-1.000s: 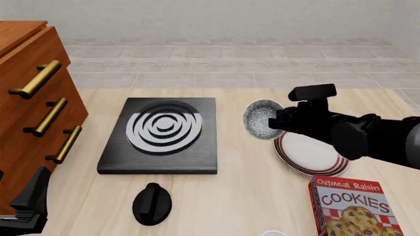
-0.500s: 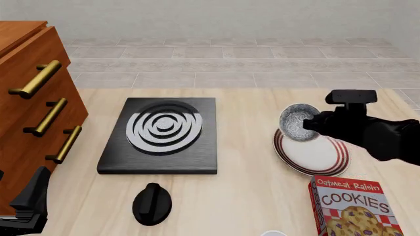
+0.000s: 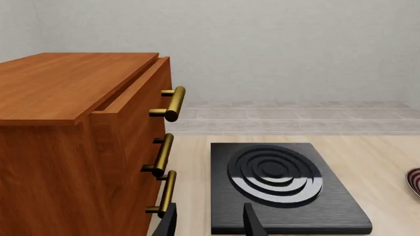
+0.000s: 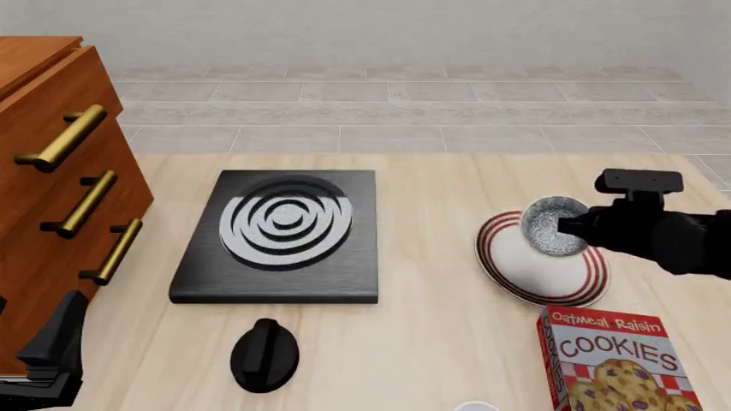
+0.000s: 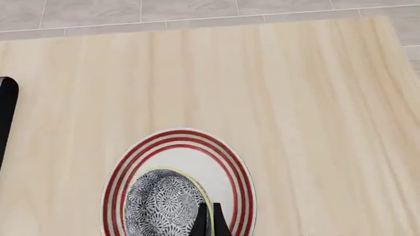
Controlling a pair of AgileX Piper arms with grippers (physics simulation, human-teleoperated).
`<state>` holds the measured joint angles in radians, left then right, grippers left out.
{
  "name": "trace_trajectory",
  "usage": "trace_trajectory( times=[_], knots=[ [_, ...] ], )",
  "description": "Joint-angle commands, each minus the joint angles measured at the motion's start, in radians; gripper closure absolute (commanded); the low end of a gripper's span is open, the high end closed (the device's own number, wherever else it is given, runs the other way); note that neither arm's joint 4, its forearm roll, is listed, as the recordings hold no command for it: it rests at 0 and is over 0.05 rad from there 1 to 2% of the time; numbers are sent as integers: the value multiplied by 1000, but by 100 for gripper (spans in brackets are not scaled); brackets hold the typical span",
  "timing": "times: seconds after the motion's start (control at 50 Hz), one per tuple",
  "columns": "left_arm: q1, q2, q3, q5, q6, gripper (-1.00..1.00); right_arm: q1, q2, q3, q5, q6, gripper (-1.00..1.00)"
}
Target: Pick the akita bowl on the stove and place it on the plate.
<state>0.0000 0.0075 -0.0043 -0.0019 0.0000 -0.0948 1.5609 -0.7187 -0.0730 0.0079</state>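
We have the akita bowl [image 4: 553, 227] pinched by its rim in the right gripper [image 4: 567, 225], the jaws closed on the rim's right edge, and it sits over the striped plate [image 4: 514, 265], well right of the stove [image 4: 280, 235]. From the right wrist view the bowl [image 5: 164, 204] lies inside the red rings but toward one side of the plate [image 5: 226, 169]; we cannot tell whether it is touching down or hanging just above. If we let go too high or off-centre, it could tip or slide onto the rim. Pulling back carelessly could drag the bowl, and the cookies box [image 4: 611, 360] stands near the plate. The left gripper [image 3: 208, 223] rests open at the near left by the drawers [image 4: 57, 180].
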Motion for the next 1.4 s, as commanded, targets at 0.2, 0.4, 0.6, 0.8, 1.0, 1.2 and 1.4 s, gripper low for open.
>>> trace_trajectory(
  times=[0.2,0.4,0.6,0.8,1.0,1.2,1.4],
  knots=[
    [0,0,0,0,0,-100,-23,102,-50,-10,8,100],
    [0,0,0,0,0,-100,4,157,-39,-55,24,100],
    [0,0,0,0,0,-100,26,184,-34,-76,32,100],
    [0,0,0,0,0,-100,28,234,-38,-104,29,100],
    [0,0,0,0,0,-100,21,250,-27,-119,25,100],
    [0,0,0,0,0,-100,0,271,-26,-135,-30,100],
    [0,0,0,0,0,-100,5,249,-22,-128,0,-100]
  ],
)
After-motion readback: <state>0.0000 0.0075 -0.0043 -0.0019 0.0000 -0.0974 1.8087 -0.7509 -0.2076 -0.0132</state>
